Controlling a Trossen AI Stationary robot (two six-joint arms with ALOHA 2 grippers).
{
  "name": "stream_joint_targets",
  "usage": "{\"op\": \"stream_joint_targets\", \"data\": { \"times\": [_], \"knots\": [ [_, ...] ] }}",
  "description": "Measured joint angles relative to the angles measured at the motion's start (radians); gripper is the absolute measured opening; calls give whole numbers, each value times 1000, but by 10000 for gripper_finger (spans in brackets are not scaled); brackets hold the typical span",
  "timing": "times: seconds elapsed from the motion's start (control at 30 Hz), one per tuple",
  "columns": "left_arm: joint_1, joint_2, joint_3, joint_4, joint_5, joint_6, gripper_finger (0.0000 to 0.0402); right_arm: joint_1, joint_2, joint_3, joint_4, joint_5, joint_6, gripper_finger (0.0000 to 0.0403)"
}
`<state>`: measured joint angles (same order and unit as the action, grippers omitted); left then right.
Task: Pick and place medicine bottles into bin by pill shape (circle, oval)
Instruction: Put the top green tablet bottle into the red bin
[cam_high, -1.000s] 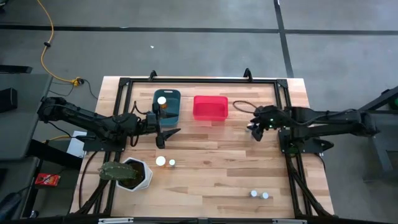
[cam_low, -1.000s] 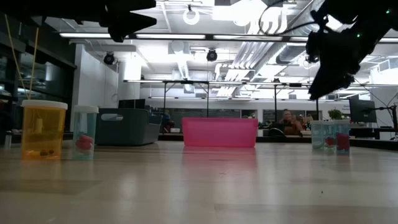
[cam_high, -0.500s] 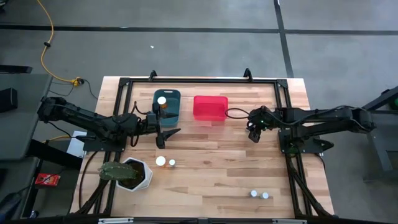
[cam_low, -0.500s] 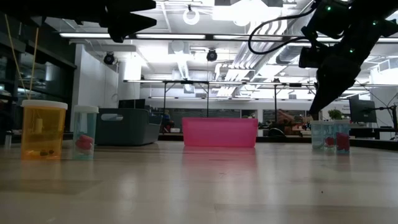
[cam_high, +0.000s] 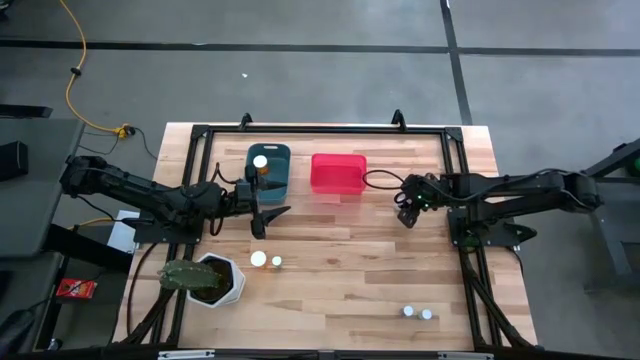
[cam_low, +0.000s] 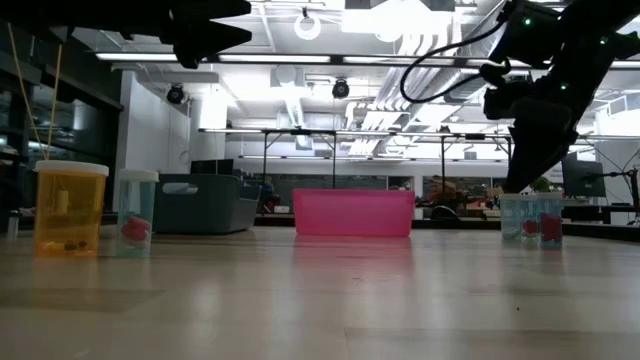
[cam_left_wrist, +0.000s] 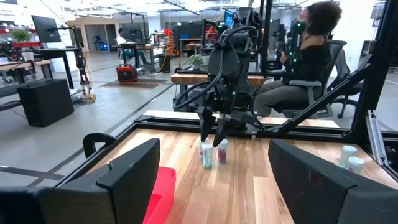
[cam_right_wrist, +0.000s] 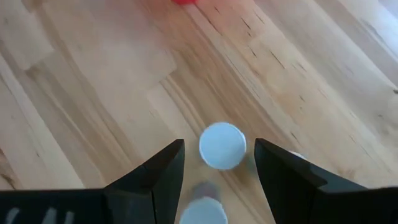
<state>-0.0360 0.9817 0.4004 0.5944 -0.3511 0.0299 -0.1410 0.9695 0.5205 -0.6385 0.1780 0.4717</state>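
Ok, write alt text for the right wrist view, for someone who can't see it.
Looking down past the right gripper, its two dark fingers open on either side of a medicine bottle's round white cap on the wooden table. A second white cap shows partly between the fingers, a sliver of a third past one finger, and a bit of the red bin at the far edge.

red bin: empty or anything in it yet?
Looks empty. In the high view the red bin shows only plain red inside, while the teal bin already holds a white-capped bottle.
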Motion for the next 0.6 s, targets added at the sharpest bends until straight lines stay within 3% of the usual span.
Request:
{"op": "stream_joint_targets", "data": {
  "times": [0.6],
  "knots": [
    [0,0,0,-2,0,0,288,0,123,0,46,7,0,188]
  ]
}}
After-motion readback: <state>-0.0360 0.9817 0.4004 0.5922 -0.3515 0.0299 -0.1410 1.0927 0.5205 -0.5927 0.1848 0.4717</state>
